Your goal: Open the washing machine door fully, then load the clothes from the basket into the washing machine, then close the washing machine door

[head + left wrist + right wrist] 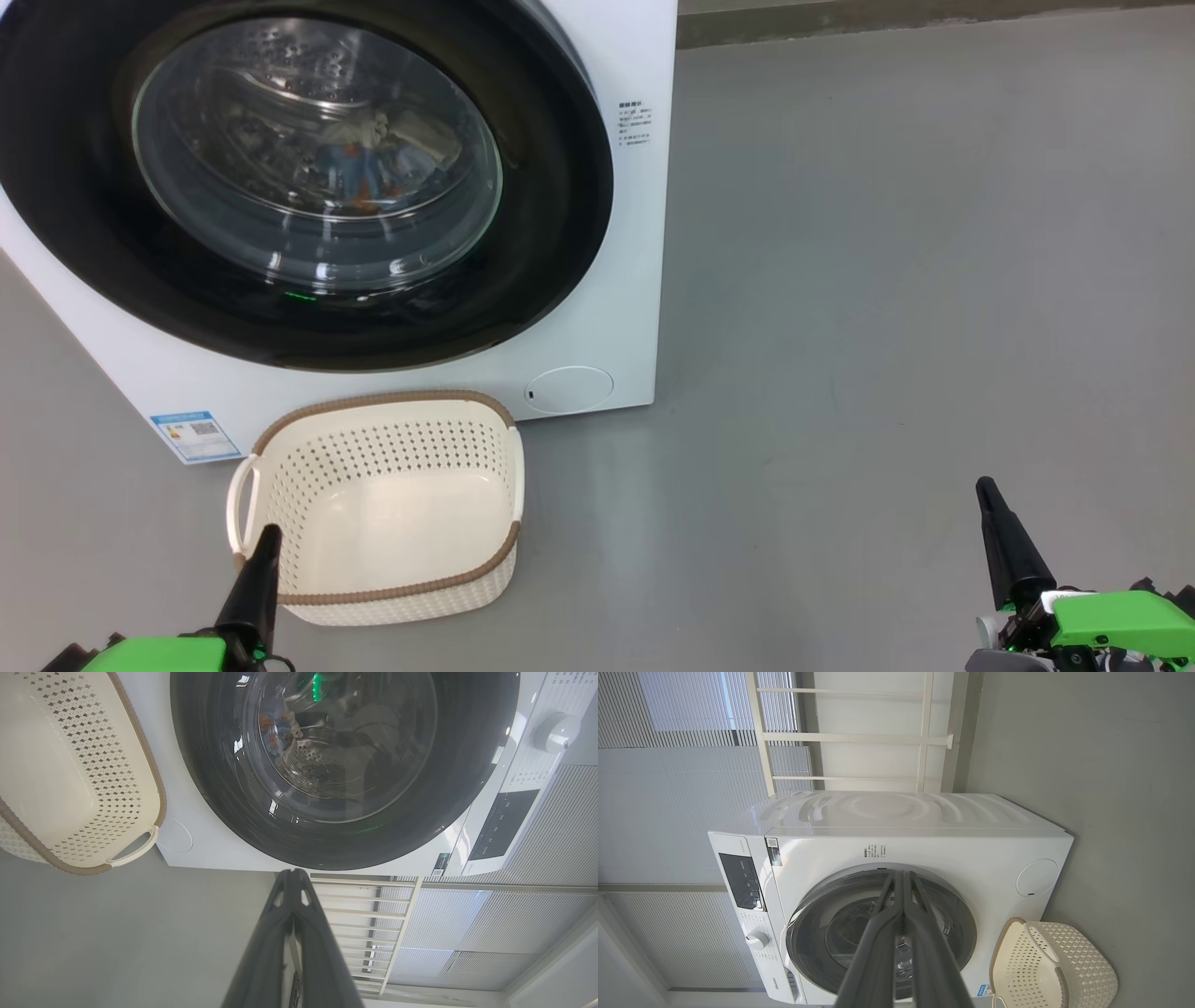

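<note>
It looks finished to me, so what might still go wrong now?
1. The left gripper hangs shut by the near corner of the basket; moving off, it might nudge it.
2. The washing machine door looks closed over the clothes, but whether it latched cannot be told.

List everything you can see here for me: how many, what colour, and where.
washing machine: one, white, on the floor
washing machine door: one, glossy black with a clear glass window, shut on the machine's front
clothes: count unclear, blue, orange and pale, inside the drum behind the glass
basket: one, cream with a brown rim, empty, on the floor before the machine
round flap: one, white, low on the machine's front
label sticker: one, blue, at the machine's lower left corner
dial: one, white, on the control strip
floor: grey
left gripper: one, dark fingers shut, by the basket's near rim
right gripper: one, dark fingers shut, over the floor
</note>
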Tool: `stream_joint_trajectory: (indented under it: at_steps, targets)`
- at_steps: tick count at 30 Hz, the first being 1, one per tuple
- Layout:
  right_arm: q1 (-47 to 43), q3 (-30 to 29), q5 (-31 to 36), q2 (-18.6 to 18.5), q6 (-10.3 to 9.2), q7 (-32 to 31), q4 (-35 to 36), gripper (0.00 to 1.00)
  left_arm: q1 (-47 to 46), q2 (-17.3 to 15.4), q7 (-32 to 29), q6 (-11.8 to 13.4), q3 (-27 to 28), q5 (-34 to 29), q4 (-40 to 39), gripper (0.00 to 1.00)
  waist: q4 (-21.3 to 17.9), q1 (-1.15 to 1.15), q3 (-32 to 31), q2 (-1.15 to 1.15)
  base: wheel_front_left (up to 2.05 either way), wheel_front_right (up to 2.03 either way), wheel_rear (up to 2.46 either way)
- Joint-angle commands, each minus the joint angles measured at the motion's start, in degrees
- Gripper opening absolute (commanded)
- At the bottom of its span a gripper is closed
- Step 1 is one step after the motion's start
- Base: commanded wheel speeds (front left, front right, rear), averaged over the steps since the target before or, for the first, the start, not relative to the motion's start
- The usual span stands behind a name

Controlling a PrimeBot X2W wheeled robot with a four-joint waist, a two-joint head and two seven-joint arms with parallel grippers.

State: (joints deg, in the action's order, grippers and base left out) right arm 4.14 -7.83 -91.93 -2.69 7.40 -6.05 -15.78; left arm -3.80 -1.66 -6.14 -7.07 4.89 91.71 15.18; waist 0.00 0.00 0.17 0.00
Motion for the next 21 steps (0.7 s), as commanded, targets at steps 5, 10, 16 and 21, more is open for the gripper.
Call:
stream_joint_trajectory:
  at_steps: [5,10,16,21]
  targets:
    - [2.05,1.26,-0.20,-0.19,0.09,-0.48,1.76,0.00,-2.39,-1.21,-0.35,-0.42,1.62,0.46,-1.12,0.00,0.00,0.00,0.00,0.00,0.00,0.00,0.00]
    - [2.05,1.26,-0.20,-0.19,0.09,-0.47,1.76,0.00,-2.39,-1.21,-0.35,-0.42,1.62,0.46,-1.12,0.00,0.00,0.00,0.00,0.00,0.00,0.00,0.00]
    - [2.05,1.27,-0.21,-0.19,0.09,-0.47,1.76,0.00,-2.39,-1.21,-0.35,-0.42,1.62,0.46,-1.12,0.00,0.00,0.00,0.00,0.00,0.00,0.00,0.00]
    - [2.05,1.27,-0.21,-0.19,0.09,-0.47,1.76,0.00,-2.39,-1.21,-0.35,-0.42,1.62,0.46,-1.13,0.00,0.00,0.00,0.00,0.00,0.00,0.00,0.00]
